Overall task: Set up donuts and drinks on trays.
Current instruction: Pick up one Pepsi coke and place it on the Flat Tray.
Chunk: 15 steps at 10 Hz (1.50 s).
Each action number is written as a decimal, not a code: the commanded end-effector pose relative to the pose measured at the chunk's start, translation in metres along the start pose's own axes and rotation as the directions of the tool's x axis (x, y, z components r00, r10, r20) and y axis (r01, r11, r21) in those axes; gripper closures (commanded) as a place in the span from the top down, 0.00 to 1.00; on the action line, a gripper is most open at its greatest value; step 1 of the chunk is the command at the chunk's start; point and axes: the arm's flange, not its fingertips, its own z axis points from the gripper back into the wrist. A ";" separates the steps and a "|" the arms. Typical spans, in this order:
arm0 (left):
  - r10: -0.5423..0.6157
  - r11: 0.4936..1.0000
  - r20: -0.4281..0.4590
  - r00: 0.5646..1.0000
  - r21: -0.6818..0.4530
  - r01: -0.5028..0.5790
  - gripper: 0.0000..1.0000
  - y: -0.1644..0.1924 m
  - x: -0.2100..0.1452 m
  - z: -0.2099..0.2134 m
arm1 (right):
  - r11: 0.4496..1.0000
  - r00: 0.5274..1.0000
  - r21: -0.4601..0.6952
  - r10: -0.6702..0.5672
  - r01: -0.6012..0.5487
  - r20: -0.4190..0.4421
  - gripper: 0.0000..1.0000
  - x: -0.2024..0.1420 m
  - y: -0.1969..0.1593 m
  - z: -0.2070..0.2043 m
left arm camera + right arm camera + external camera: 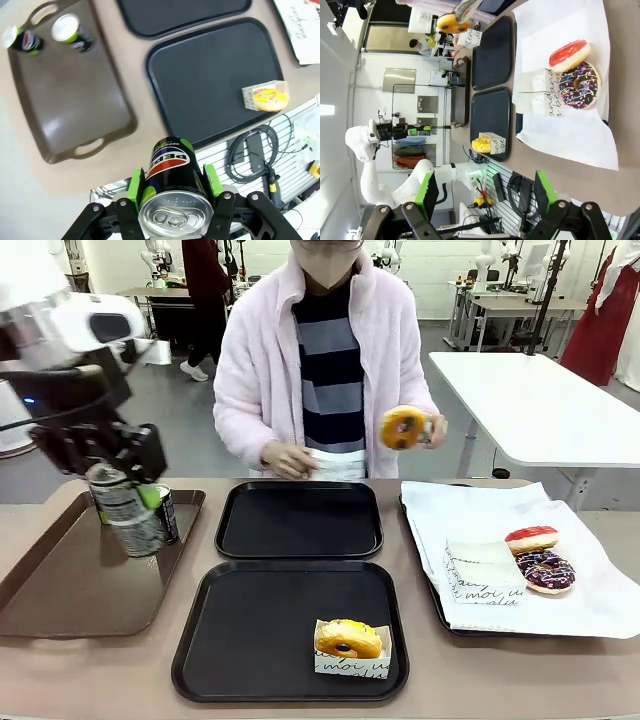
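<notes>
Donuts: one sleeved donut [348, 640] sits on the near tray [250, 640]; the far tray [300, 520] is bare. Left gripper [173, 181] clamps a Pepsi can [170, 165]; right gripper [485, 192] gapes empty.

I see the far tray [298, 522] behind the near tray [250, 630], mid-table, both black. A sleeved yellow donut [347, 638] lies in the near tray's near right corner. A pink donut [532, 538] and dark donut [546, 573] lie together, right. A Pepsi can [172, 167] hangs raised, left.
</notes>
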 end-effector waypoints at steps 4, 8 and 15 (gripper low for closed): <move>-0.064 0.998 -0.036 0.997 -0.007 0.063 0.58 -0.082 0.031 -0.052 | 1.000 1.000 0.019 0.013 -0.013 0.006 1.00 0.001 -0.001 0.001; -0.177 0.984 -0.047 0.983 0.014 0.178 0.58 -0.108 0.019 -0.102 | 1.000 1.000 0.019 0.013 -0.013 0.006 1.00 0.001 -0.001 0.001; -0.262 0.962 -0.056 0.963 0.066 0.265 0.58 -0.080 0.013 -0.202 | 1.000 1.000 0.019 0.013 -0.013 0.006 1.00 0.001 -0.001 0.001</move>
